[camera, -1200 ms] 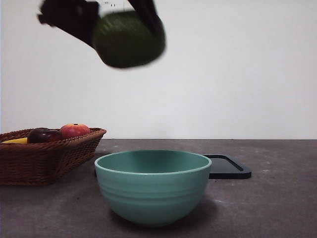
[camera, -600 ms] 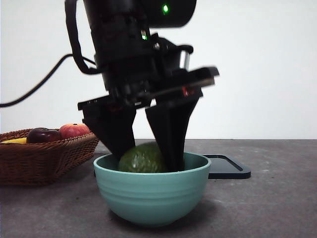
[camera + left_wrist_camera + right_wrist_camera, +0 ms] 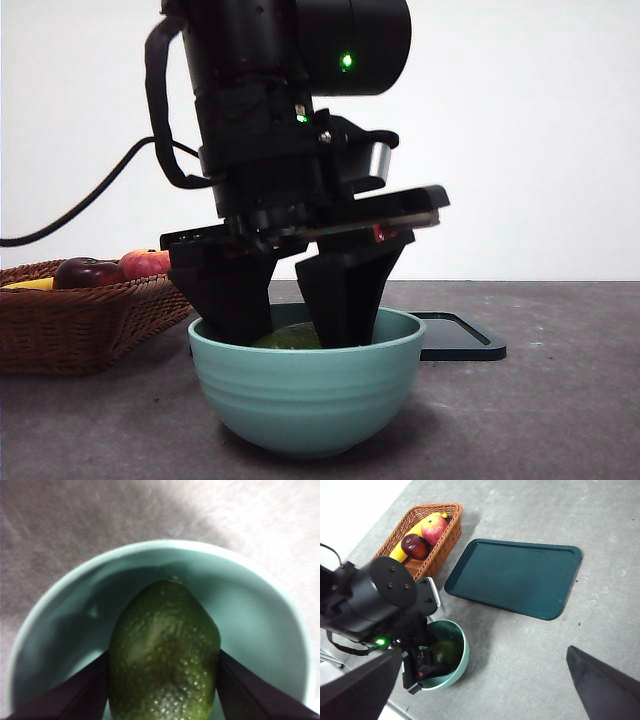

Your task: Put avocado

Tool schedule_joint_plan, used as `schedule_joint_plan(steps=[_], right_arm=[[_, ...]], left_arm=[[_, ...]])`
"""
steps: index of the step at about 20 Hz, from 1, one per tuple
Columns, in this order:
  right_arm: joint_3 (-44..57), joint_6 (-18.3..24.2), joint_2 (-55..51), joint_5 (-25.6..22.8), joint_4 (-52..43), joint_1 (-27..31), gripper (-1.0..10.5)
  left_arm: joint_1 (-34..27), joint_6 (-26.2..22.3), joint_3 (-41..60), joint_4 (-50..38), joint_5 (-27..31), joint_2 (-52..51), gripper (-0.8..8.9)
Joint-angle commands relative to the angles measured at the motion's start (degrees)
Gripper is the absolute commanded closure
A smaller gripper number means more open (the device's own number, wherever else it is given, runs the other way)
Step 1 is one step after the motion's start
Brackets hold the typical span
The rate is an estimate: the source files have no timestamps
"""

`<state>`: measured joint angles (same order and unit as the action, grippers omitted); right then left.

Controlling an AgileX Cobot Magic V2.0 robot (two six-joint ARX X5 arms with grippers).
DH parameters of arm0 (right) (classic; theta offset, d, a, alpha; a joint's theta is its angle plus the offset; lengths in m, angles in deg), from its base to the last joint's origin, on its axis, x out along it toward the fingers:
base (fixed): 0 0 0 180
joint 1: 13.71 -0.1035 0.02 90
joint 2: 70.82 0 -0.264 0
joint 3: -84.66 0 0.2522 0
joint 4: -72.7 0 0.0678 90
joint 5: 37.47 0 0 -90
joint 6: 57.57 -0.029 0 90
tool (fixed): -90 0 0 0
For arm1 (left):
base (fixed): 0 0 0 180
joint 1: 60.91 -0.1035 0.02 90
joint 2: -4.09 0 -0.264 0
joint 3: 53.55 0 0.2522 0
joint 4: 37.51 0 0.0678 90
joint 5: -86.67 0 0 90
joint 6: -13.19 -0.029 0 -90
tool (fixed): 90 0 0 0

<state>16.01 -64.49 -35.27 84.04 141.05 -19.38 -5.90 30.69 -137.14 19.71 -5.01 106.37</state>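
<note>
Left gripper (image 3: 290, 315) is down inside the teal bowl (image 3: 306, 392), both jaws pressed on the flanks of the avocado (image 3: 164, 655), so I read it as clamped on the fruit. Avocado sits low in the bowl; I can't tell if it touches the bottom. Right gripper (image 3: 485, 692) waits high above the table, jaws spread wide, holding nothing.

Risks as I see them: jaws stand close to the bowl wall, so opening may push on the rim and shift or tip the bowl; a sticky release could lift the fruit back out.

Avocado's long axis runs straight away from the wrist, narrow end toward the far wall.
</note>
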Motion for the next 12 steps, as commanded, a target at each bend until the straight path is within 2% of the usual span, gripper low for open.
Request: schedule_joint_plan(steps=[1,2,5,6,12], right_arm=[[-1.0,0.1,0.3,0.2,-0.5,-0.2,4.1],[-1.0,0.2,0.3,0.2,-0.5,-0.2,4.1],[-1.0,0.3,0.3,0.2,-0.5,-0.2,4.1],[-1.0,0.3,0.3,0.2,-0.5,-0.2,4.1],[-1.0,0.3,0.3,0.2,-0.5,-0.2,4.1]], left_arm=[[0.7,0.2,-1.0,-1.4,0.4,1.1,5.61],[0.7,0.2,-1.1,-1.5,0.4,1.1,5.41],[1.3,0.2,-1.1,-2.3,0.4,1.0,3.38],[1.4,0.2,-1.2,-2.3,0.4,0.6,3.07],[2.3,0.2,-1.4,0.3,2.0,-8.4,2.84]])
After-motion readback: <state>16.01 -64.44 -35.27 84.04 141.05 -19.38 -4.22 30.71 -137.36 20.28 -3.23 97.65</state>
